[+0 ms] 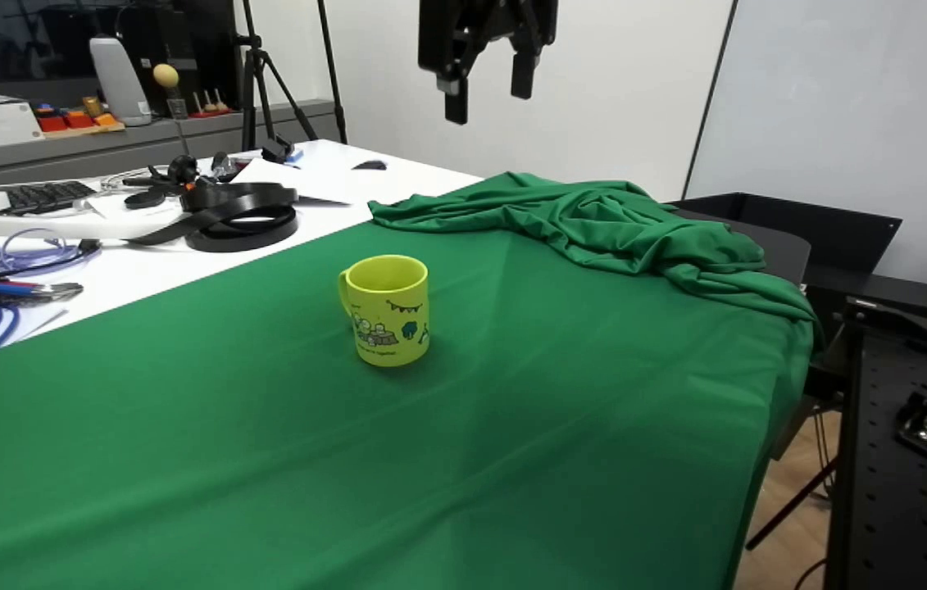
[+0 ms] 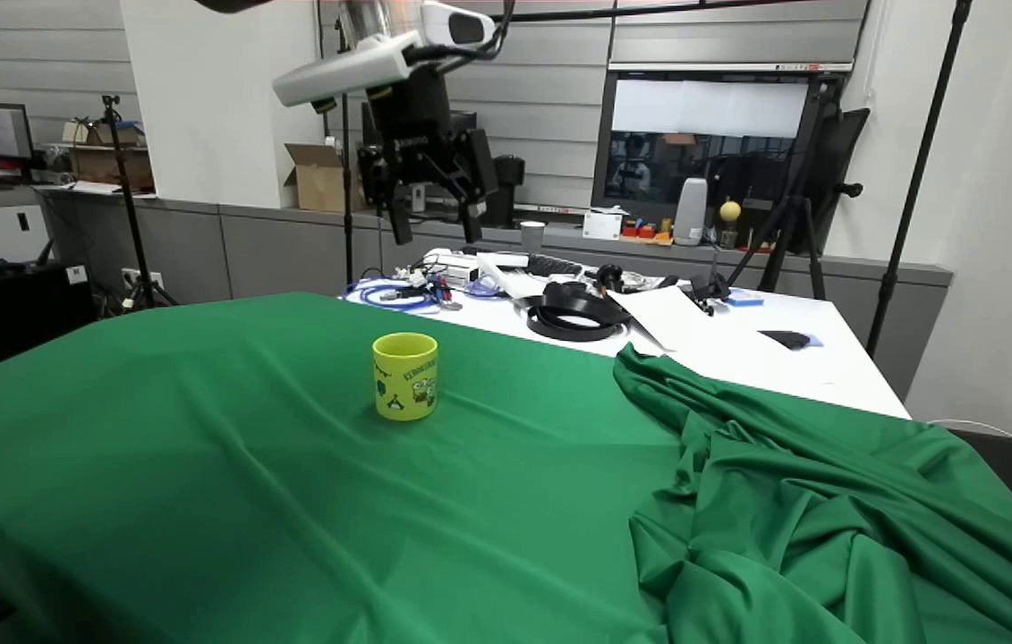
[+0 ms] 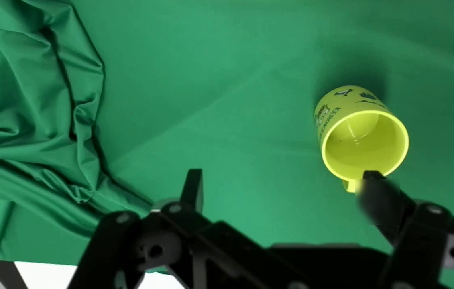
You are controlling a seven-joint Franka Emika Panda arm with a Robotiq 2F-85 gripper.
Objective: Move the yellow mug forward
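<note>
Gripper [image 1: 488, 98] aloft, yellow mug [image 1: 385, 315] beneath. From where I stand, the gripper is released: its two fingers [image 1: 523, 78] point downward, spread well apart. The yellow mug stands upright on a fairly smooth stretch of green cloth [image 1: 184, 426], lower than the gripper and well apart from it in both exterior views. Dark printed figures mark its side. In the wrist view it is seen from above, and one finger overlaps its edge along the line of sight, just beside the handle [image 3: 348, 185]. Past the opposite finger, also below, the cloth gathers into bunched folds [image 3: 30, 100]. Beyond the cloth's edge, lower than the gripper and off to its side in an exterior view, a white table [image 1: 414, 176] carries a coil of black strap [image 1: 238, 238] and a keyboard [image 1: 45, 195]. Farther off than the gripper stand a black tripod [image 1: 248, 98] and, in an exterior view, a cardboard box [image 2: 322, 188].
</note>
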